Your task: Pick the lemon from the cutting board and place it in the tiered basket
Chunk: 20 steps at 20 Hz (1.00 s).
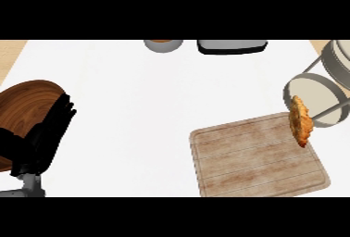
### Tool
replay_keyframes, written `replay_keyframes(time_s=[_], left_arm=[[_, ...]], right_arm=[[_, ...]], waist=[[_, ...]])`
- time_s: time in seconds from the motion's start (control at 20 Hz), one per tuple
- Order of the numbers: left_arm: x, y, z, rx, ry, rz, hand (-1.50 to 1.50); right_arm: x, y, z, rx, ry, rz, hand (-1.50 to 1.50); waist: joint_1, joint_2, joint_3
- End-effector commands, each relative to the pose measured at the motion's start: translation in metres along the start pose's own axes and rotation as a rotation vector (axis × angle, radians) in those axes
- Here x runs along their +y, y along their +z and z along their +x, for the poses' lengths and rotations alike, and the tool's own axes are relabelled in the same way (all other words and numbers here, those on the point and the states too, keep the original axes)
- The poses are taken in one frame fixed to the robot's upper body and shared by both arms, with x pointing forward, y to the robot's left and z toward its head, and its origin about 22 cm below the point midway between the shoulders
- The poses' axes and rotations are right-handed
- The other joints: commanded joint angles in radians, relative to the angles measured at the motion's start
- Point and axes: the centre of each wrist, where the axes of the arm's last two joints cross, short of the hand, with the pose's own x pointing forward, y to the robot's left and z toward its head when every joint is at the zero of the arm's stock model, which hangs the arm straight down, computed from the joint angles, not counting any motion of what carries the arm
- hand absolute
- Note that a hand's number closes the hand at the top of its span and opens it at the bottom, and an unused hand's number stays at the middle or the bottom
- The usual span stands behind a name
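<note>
No yellow lemon shows. An orange-brown, crusty, elongated item stands on end at the far right corner of the wooden cutting board, overlapping the rim of the lower tier of the grey tiered basket. No hand touches it. Whether it rests on the board or the basket rim I cannot tell. My left hand rests open at the left edge, fingers up, far from the board. My right hand is out of sight.
A round dark wooden plate lies under and behind my left hand. At the back edge sit a grey bowl and a dark-rimmed grey container. White countertop spreads between the plate and the board.
</note>
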Motion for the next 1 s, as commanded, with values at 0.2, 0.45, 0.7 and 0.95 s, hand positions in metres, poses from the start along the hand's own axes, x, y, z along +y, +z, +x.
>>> replay_keyframes(time_s=[0.2,0.45,0.7,0.95], left_arm=[[0.000,-0.001,0.001,0.020,0.001,0.001,0.00],[0.006,0.000,0.002,0.015,-0.003,-0.021,0.00],[-0.002,-0.016,0.008,-0.019,-0.024,-0.054,0.00],[-0.021,-0.013,-0.008,-0.002,-0.030,-0.067,0.00]], right_arm=[[-0.061,-0.006,-0.079,-0.028,-0.407,-0.417,1.50],[-0.096,0.016,-0.137,-0.163,-0.606,-0.533,1.50],[-0.129,0.044,-0.189,-0.225,-0.684,-0.480,1.50],[-0.141,0.030,-0.191,-0.272,-0.662,-0.399,1.50]], waist=[[-0.004,-0.014,0.003],[0.028,-0.004,-0.004],[0.059,0.007,-0.008],[0.065,0.004,-0.010]])
